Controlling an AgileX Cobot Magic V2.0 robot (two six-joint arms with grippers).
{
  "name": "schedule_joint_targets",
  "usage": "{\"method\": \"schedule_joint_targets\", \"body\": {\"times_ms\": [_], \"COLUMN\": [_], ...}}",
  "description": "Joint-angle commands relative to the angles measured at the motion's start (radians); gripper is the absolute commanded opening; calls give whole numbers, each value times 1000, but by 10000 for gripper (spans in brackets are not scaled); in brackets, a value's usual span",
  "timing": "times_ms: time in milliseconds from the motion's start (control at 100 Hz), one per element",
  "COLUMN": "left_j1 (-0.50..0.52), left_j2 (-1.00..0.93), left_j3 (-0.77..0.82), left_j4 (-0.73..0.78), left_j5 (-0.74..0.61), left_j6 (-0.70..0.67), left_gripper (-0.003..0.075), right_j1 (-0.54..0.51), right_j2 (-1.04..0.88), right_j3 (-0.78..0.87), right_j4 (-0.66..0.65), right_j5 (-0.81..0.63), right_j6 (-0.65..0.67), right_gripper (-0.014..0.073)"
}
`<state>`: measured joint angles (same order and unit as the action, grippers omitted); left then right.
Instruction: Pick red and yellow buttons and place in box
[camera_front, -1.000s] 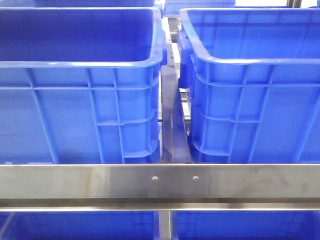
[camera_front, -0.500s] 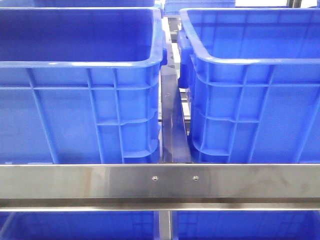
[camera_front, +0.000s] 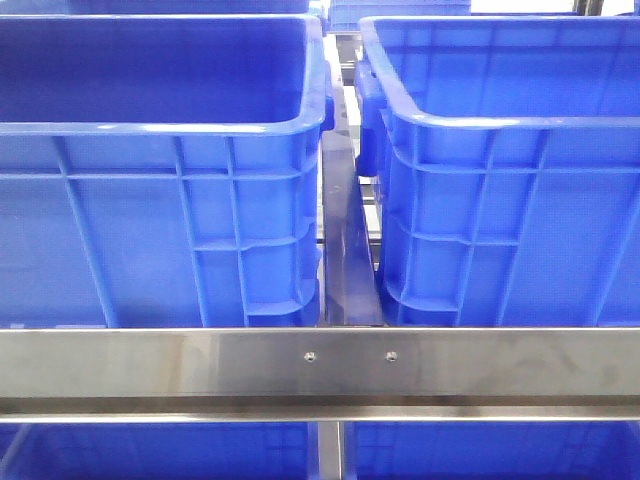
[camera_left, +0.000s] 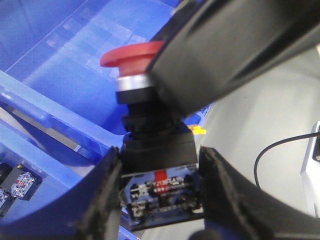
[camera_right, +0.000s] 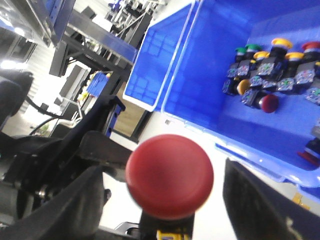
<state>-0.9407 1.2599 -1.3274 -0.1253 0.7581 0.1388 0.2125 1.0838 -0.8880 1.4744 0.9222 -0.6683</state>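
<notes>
Clearly, both grippers are loaded, and the risk lies in how each load is held. In the left wrist view, the left gripper (camera_left: 160, 172) is clamped on a red button (camera_left: 150, 100), its fingers (camera_left: 107, 195) pressing the black body low down, near the contact block, while the red mushroom cap stands well above the grip; held so far from its cap, the button could pivot or slip between the pads if the arm swings fast. Behind it lies the interior of a blue crate (camera_left: 60, 60), and a few more switch units show at the picture's lower corner, too small to read. In the right wrist view, the right gripper (camera_right: 165, 200) is closed on a second red button (camera_right: 169, 175), seen cap-on, so the contact on its body is hidden and the firmness of that grip cannot be judged. Beyond it, a blue supply crate (camera_right: 200, 80) holds a cluster of loose buttons (camera_right: 272, 70) with yellow, green and red caps, and no yellow one is in either gripper, so that half of the task looks undone. The front view shows neither arm, only two deep blue boxes, the left box (camera_front: 160, 130) and the right box (camera_front: 500, 130), side by side behind a steel rail (camera_front: 320, 365); since the crates look alike, a release over the wrong one, or onto a thick rim, seems the likeliest error.
</notes>
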Motion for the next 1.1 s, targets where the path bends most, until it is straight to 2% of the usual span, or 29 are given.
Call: {"method": "schedule_joint_targets", "body": {"times_ms": [0,120,290,360,480,550,600,730,800,840,1090], "left_j1": [-8,-8,-8,-8,-6,-6,-6,-6,-6,-6,25], "left_j2": [-24,-24,-24,-24,-24,-24,-24,-24,-24,-24,-28], "left_j3": [-28,-28,-28,-28,-28,-28,-28,-28,-28,-28,-28], "left_j4": [-11,-11,-11,-11,-11,-11,-11,-11,-11,-11,-4], "left_j5": [-75,-75,-75,-75,-75,-74,-74,-69,-69,-69,-68], "left_j6": [1,1,1,1,1,1,1,1,1,1,-47], "left_gripper": [-19,-19,-19,-19,-10,50,130,426,521,540,533], "right_j1": [4,4,4,4,4,4,4,4,4,4,-2], "right_j2": [-1,6,6,6,6,6,6,6,6,6,3], "right_j3": [-45,-48,-48,-48,-48,-48,-48,-48,-48,-48,-53], "right_j4": [82,83,84,88,88,88,88,88,88,88,88], "right_j5": [1,0,-3,-3,-3,-3,-3,-4,-8,-14,-86], "right_j6": [-21,-21,-21,-21,-21,-21,-21,-22,-22,-23,-67], "right_gripper": [521,435,174,125,122,122,122,122,122,122,122]}}
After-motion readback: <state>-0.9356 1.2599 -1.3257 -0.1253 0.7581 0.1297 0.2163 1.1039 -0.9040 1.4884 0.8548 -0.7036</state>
